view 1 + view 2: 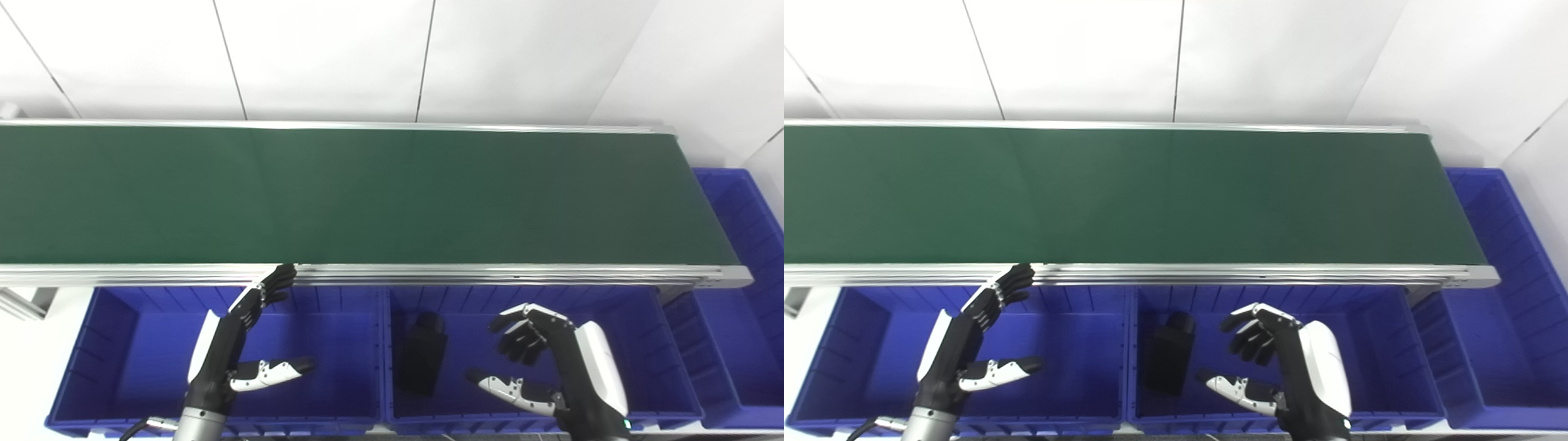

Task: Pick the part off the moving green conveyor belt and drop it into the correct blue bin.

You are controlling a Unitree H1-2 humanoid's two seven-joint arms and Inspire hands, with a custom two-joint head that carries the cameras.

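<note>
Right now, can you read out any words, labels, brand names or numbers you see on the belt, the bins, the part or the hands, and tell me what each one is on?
None: no readable text in either view.
Green conveyor belt: plain, no markings.
Blue bins: no labels showing.
Black part in the middle bin: no print visible.
Left hand and right hand: no lettering; only a small green light near the right wrist.
</note>
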